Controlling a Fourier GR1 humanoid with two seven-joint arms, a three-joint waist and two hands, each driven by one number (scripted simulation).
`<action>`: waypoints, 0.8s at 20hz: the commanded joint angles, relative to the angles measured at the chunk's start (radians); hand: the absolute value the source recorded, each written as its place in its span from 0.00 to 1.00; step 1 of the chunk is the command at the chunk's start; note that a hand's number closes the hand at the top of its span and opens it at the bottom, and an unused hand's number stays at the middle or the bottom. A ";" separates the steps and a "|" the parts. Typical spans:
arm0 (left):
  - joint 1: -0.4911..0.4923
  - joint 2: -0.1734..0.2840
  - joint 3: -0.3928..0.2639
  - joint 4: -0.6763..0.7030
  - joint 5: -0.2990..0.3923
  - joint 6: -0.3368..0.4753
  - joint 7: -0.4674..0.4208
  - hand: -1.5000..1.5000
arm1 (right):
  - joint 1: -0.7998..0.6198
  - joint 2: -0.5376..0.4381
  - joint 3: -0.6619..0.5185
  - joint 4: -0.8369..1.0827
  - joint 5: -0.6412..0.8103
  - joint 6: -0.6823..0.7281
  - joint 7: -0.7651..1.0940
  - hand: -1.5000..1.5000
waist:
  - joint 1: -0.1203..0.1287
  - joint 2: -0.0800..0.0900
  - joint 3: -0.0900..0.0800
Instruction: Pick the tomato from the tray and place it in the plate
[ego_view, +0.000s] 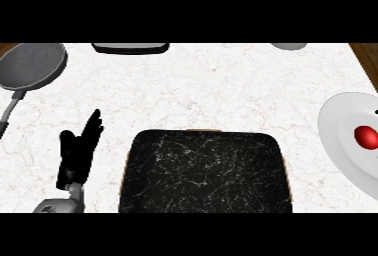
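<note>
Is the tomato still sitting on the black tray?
No, the tomato lies on the white plate at the right edge; the tray shows only its black surface.

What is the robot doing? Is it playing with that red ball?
That red thing is a tomato, and it lies on the white plate at the right. The black tray in the middle has nothing on it. The left robot hand rests open beside the tray, holding nothing. The other hand is out of sight.
</note>
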 joint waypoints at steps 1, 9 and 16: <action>0.017 0.011 0.017 -0.003 0.014 -0.014 -0.001 0.50 | -0.033 -0.002 -0.072 0.040 -0.099 0.060 -0.146 0.00 | -0.005 -0.002 0.000; 0.046 -0.013 0.013 0.046 -0.009 0.015 -0.069 0.50 | -0.027 -0.055 -0.341 0.148 -0.417 0.314 -0.233 0.00 | -0.028 -0.004 -0.001; 0.006 -0.024 0.006 -0.003 -0.011 0.015 -0.012 0.50 | -0.056 -0.095 -0.329 0.305 -0.426 0.419 -0.326 0.00 | -0.001 0.001 0.001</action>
